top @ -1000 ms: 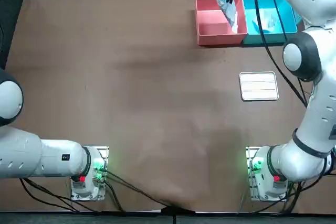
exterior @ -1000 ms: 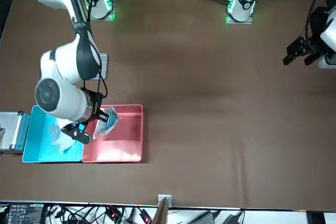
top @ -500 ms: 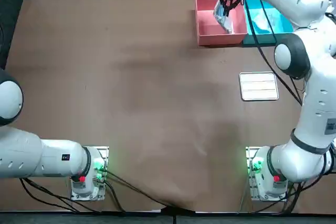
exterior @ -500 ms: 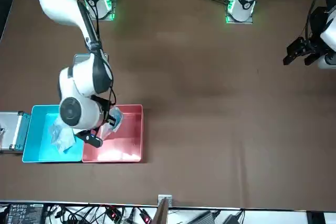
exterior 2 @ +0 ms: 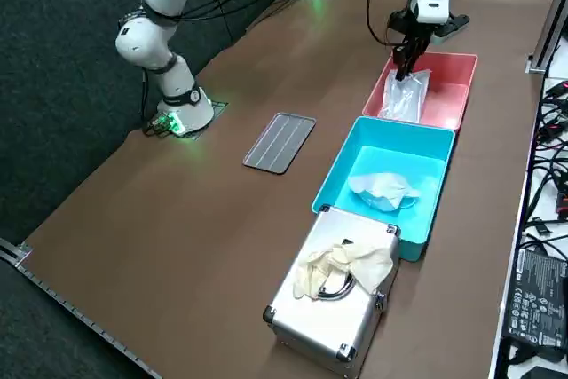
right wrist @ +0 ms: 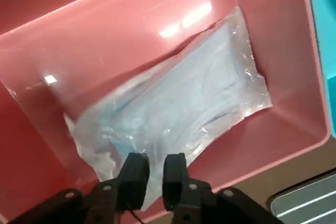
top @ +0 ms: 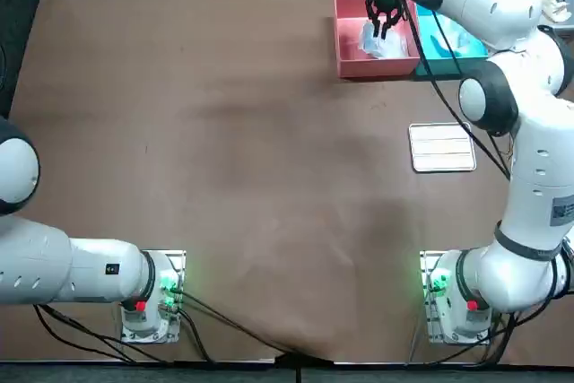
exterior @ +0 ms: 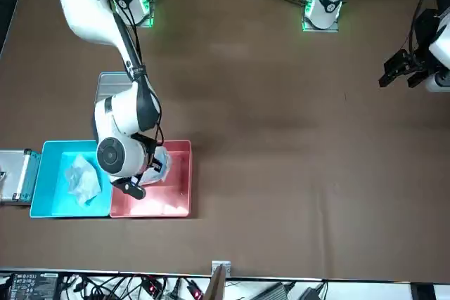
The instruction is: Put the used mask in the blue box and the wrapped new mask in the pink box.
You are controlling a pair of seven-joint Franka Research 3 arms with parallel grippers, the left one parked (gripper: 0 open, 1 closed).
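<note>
The wrapped new mask (right wrist: 178, 108) in its clear packet lies tilted inside the pink box (right wrist: 79, 40), leaning on the wall nearest the blue box. My right gripper (right wrist: 153, 169) is open at the packet's edge, low over the pink box (top: 345, 65). From the side, the gripper (exterior 2: 404, 67) stands just above the wrapped mask (exterior 2: 406, 95). The used mask (exterior 2: 383, 188), crumpled and white-blue, rests in the blue box (exterior 2: 355, 161) next to the pink one. The front view shows the used mask (exterior: 82, 177) in the blue box (exterior: 49, 205).
A grey ribbed plate (top: 441, 147) lies on the table between the boxes and the right arm's base. A silver case (exterior 2: 333, 299) with pale gloves on its lid stands against the blue box's far end.
My right gripper carried the wrapped mask from above the wall between the two boxes across over the pink box and lowered it, so the packet now rests inside.
</note>
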